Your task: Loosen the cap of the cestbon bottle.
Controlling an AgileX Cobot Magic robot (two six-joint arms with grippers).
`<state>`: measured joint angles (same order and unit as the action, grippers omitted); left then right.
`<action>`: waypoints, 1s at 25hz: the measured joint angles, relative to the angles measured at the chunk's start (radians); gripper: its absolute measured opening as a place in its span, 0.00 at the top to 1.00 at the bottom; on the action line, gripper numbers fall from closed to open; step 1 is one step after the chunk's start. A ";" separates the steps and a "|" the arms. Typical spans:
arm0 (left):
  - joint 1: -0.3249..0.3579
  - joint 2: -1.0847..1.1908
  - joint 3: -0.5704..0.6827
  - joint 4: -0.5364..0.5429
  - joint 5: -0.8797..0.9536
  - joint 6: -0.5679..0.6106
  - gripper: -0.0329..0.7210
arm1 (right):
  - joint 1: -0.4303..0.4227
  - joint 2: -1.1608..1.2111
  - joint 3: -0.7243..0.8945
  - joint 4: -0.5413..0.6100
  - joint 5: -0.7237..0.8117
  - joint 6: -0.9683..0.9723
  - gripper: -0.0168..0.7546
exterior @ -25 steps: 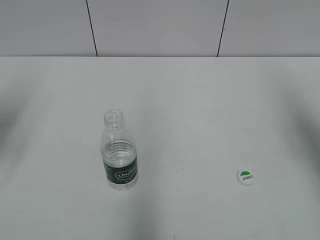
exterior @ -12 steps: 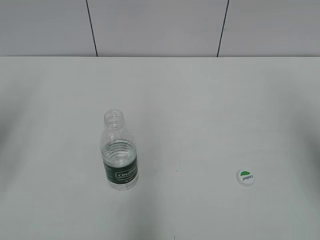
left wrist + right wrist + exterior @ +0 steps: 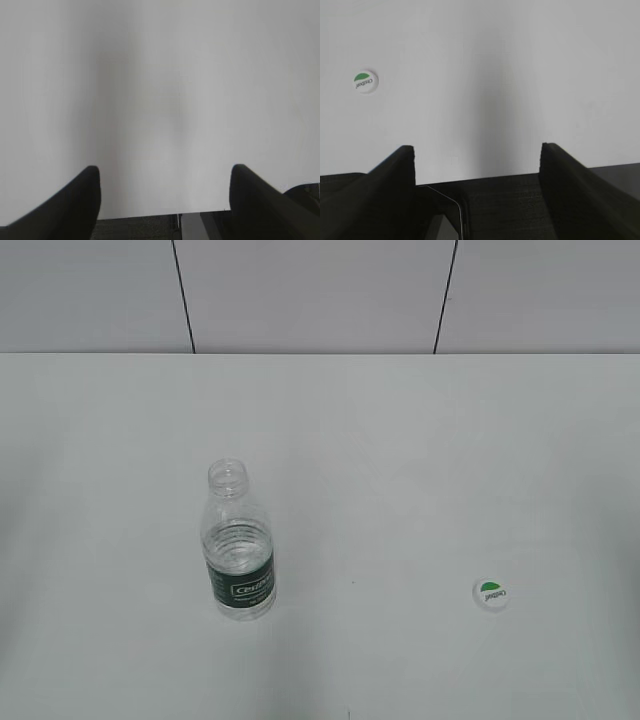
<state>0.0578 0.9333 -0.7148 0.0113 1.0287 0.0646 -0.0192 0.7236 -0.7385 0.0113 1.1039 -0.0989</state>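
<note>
- Small clear plastic cestbon bottle (image 3: pixel 239 545) with dark green label stands upright, uncapped, a little water inside
- Round white green-marked cap (image 3: pixel 491 594) lies well apart on the white table (image 3: pixel 400 440)
- Left gripper (image 3: pixel 165 200) and right gripper (image 3: pixel 477 172) fingers spread wide, holding nothing

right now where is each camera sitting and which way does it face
Exterior view: in front of the table, slanting down at the uncapped cestbon bottle and the cap; no robot parts show.
Left wrist view: above the table's near edge; dark open fingers.
Right wrist view: likewise; open fingers, sharing the cap with the exterior view.
</note>
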 joint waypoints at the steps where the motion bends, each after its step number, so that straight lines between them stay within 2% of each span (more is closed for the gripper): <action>1: 0.000 -0.031 0.016 -0.001 0.000 0.000 0.32 | 0.000 -0.018 0.029 0.000 -0.005 0.000 0.21; 9: 0.000 -0.289 0.146 -0.030 0.001 0.000 0.32 | 0.000 -0.216 0.224 -0.004 -0.005 0.002 0.21; 18: 0.000 -0.503 0.174 -0.047 0.014 0.000 0.32 | 0.000 -0.408 0.228 -0.002 -0.007 0.018 0.21; 25: 0.000 -0.757 0.174 -0.048 0.016 0.000 0.32 | 0.000 -0.492 0.228 -0.002 -0.009 0.019 0.21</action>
<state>0.0578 0.1767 -0.5406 -0.0364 1.0442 0.0646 -0.0192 0.2319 -0.5107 0.0094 1.0951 -0.0799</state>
